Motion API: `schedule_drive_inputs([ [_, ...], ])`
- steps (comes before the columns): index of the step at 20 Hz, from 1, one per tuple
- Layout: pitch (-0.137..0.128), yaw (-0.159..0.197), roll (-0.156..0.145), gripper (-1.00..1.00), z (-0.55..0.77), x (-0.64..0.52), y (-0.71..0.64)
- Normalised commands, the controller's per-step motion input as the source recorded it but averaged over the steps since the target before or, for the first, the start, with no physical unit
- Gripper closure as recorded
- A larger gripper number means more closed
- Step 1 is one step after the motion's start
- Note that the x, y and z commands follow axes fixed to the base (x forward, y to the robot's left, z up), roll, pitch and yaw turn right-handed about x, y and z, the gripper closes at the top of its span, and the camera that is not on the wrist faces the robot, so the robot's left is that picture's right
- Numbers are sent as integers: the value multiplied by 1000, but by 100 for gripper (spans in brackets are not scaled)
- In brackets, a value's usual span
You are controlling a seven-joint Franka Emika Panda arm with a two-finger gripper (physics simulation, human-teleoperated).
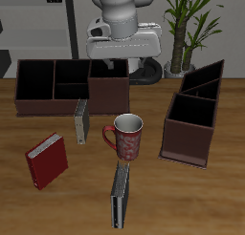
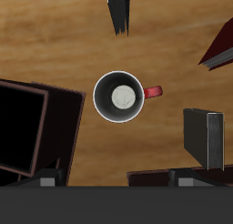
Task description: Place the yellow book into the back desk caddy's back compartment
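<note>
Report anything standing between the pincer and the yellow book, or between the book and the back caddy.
Nothing visible does. The yellow book stands just before the back desk caddy; the mug is beside it, apart.

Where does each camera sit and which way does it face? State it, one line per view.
Exterior view: high before the front edge of the wooden table, looking down and back at the white robot arm.
Wrist view: on the arm, looking straight down onto the red patterned mug; the gripper shows its grey fingertips, set apart.
Shared: the mug, the thin yellow book and the red book.
</note>
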Motion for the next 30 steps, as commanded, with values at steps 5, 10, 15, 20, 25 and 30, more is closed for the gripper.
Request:
schedule_drive_inputs([
  [5, -4, 17, -18, -100, -24, -13, -55],
  [10, -11, 17, -30, -100, -10, -3, -186],
  [15, -5, 49, 36, -100, -59, -113, -282],
  [20, -10, 35, 79, -100, -82, -162, -340],
  [25, -28, 2, 64, -100, -116, -199, -402],
  [30, -22, 25, -20, -100, -114, -153, -387],
])
